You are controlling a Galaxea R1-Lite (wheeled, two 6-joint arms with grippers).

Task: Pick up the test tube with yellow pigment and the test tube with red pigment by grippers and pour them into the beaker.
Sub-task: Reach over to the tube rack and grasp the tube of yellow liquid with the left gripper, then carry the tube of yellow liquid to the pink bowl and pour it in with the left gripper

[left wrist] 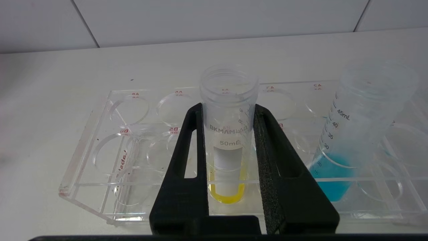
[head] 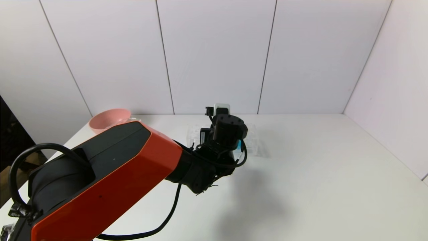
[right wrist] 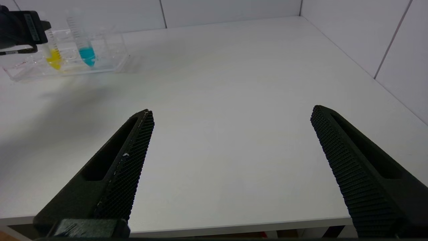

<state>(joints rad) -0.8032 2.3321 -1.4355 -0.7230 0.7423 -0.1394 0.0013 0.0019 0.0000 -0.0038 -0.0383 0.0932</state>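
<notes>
Left gripper [left wrist: 229, 110] is clamped on the yellow tube [left wrist: 229, 134], one finger pressed to each side of it, just below the threaded open mouth. The tube stands upright in the clear rack [left wrist: 100, 160], yellow liquid pooled in its tip. Blue tube [left wrist: 354, 134] sits tilted in a neighbouring hole of the same rack, apart from the fingers.

In the head view the left arm [head: 110, 174] reaches across the white table [head: 317, 167] and its wrist covers most of the rack. Pink bowl [head: 108, 119] is at the far left table edge, well apart from the rack.

Right gripper [right wrist: 230, 113] hangs over bare table, well away from the rack, fingers spread wide, holding nothing.

Red tube and beaker: can't make them out.
</notes>
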